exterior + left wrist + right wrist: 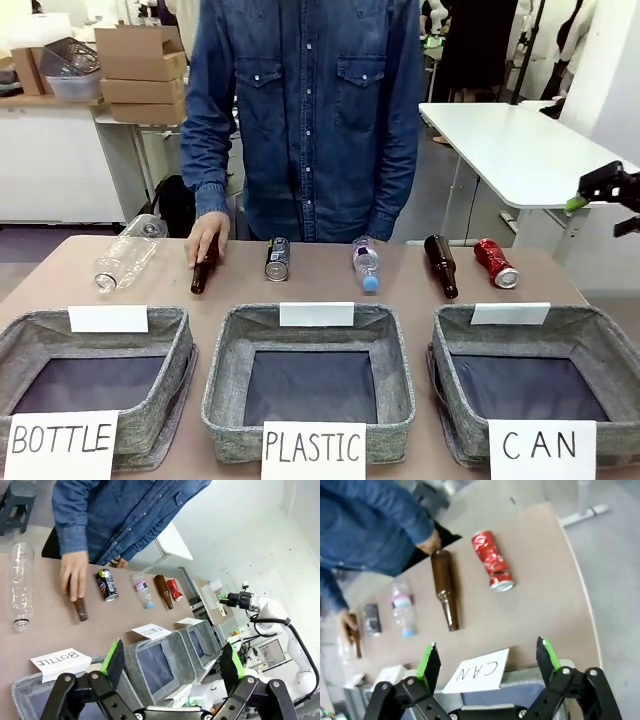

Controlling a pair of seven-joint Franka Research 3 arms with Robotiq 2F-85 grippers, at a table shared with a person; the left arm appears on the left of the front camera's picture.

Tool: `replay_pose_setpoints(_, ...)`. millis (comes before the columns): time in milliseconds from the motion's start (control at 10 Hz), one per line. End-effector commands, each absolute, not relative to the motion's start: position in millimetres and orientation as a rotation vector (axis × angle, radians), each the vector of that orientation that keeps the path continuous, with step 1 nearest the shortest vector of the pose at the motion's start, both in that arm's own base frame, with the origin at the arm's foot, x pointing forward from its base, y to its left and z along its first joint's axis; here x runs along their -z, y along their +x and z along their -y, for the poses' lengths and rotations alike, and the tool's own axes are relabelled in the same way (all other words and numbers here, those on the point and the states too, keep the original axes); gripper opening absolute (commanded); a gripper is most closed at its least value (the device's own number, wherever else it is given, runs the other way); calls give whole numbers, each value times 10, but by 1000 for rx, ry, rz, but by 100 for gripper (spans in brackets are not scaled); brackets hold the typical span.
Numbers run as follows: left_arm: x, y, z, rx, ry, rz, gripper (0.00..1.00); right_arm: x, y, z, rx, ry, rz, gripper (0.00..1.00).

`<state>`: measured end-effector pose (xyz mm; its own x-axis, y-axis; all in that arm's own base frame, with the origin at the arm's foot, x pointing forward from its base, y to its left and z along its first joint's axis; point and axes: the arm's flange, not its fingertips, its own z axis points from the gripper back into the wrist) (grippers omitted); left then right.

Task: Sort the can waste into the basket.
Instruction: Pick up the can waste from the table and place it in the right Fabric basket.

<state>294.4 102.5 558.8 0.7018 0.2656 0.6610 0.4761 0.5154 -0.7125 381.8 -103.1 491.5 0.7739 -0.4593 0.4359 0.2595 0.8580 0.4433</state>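
Our left end effector hangs raised at the left, its green-padded jaws spread fully and holding nothing. Ahead of it, on the smooth brown worktop, a person's hand rests on a brown glass bottle. Just beside that lies the dark cylindrical metal can with silver ends, unbent, its long axis running from us toward the person. It sits near the middle of the row, so we judge either arm could reach it.

Farther right, past a small clear plastic bottle and a second brown glass bottle, lies the crushed red metal can. Its thin wall is dented and wrinkled, and its silver end is nearest us. The square grey woven-fabric basket signed "CAN" stands just in front of it, soft-walled with a dark flat bottom.

Our right end effector hovers above that basket, jaws wide and bare. The red can lies straight ahead beyond the sign, its long axis roughly crosswise to the line between the pads. We judge the right arm nearer and well lined up to close across its body.
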Motion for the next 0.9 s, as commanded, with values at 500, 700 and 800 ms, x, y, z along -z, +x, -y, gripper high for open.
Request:
replay_pose_setpoints(500, -5603, 2973, -1027, 169, -1062, 845, 100, -4973, 4085, 923, 327, 323, 532, 100)
replay_pose_setpoints(700, -5603, 2973, -1027, 169, -1062, 845, 100, -4839, 4749, 673, 158, 249, 479, 100)
replay_pose_setpoints(800, -5603, 2973, -1027, 169, -1062, 845, 100, -4702, 5084, 545, 121, 201, 441, 100)
